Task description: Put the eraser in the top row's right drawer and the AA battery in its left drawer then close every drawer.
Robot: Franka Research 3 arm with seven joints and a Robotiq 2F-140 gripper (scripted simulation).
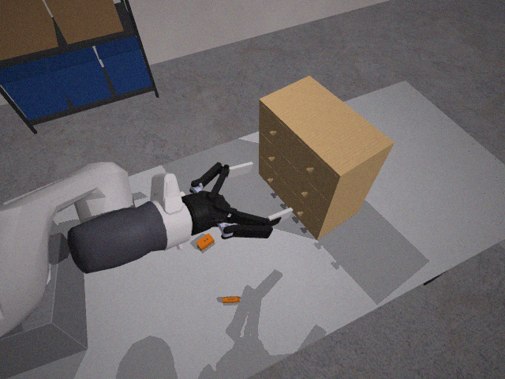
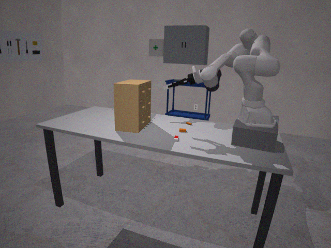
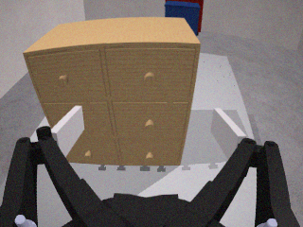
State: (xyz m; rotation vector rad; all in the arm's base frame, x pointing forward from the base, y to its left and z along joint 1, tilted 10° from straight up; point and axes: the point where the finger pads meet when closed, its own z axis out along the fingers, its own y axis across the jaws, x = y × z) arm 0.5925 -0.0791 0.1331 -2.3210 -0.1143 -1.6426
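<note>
The wooden chest (image 1: pixel 326 126) (image 2: pixel 126 106) (image 3: pixel 118 30) stands upright with its drawers pushed in. The top row's left drawer (image 3: pixel 85 87) and right drawer (image 3: pixel 125 63) each carry a small knob. The red and white block, which looks like the eraser (image 2: pixel 176 138), lies on the table; in the top view the arm hides it. The small orange cylinder, which looks like the AA battery (image 1: pixel 231 299) (image 2: pixel 189 123), lies on its side. My gripper (image 1: pixel 265 189) (image 2: pixel 166 87) (image 3: pixel 147 119) is wide open and empty, in the air in front of the chest, pointing at its drawer fronts.
An orange block (image 1: pixel 205 241) (image 2: pixel 182 130) lies on the table between the red and white block and the orange cylinder. Small dark jigsaw-like shapes (image 1: pixel 334 264) (image 3: pixel 145 168) lie along the chest's front foot. The robot's grey base (image 2: pixel 254 137) stands at the table's other end.
</note>
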